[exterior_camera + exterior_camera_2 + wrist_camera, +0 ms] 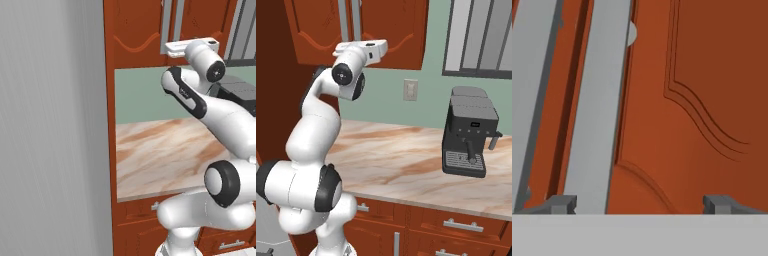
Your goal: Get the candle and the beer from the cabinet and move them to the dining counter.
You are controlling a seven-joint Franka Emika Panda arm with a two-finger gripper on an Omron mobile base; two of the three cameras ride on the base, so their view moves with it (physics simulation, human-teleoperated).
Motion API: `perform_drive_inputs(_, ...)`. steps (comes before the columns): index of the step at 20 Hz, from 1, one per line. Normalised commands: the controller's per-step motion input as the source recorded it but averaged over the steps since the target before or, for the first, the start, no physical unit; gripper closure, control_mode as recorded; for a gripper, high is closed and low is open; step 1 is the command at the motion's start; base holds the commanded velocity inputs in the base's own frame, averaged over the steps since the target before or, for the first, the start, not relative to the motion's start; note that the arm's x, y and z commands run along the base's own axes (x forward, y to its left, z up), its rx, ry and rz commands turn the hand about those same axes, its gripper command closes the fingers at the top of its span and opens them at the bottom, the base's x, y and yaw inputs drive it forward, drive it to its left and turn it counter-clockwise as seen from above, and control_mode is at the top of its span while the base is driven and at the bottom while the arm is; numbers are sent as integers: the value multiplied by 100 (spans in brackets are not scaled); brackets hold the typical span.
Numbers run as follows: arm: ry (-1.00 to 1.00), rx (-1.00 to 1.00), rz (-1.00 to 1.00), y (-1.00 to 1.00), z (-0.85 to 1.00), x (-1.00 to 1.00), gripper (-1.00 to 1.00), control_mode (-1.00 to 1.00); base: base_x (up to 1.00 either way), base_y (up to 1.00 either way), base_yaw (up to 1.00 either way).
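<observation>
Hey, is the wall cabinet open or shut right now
Shut. Both doors of the cabinet sit flush, their grey bar handles side by side, and the open gripper faces one handle without gripping it.

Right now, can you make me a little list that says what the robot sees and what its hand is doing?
end effector: open, right up against the cabinet doors, holding nothing
cabinet doors: shut
handles: two grey bars side by side, one lined up near a fingertip
candle and beer: cannot tell, doors closed
counter: marbled stone below the cabinet
coffee machine: black, standing on the counter to the right
</observation>
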Motion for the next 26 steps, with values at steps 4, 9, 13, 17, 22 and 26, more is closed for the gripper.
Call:
perform_drive_inputs(4, 1, 0, -2, 14, 0, 1, -100, -100, 0, 0, 0)
perform_drive_inputs(9, 0, 0, 0, 0, 0, 0, -100, -100, 0, 0, 0)
perform_drive_inputs(13, 0, 0, 0, 0, 0, 0, -100, -100, 0, 0, 0)
perform_drive_inputs(17, 0, 0, 0, -6, 0, 0, -100, -100, 0, 0, 0)
perform_drive_inputs(22, 0, 0, 0, -7, -1, 0, -100, -100, 0, 0, 0)
perform_drive_inputs(26, 0, 0, 0, -11, -4, -16, -100, -100, 0, 0, 0)
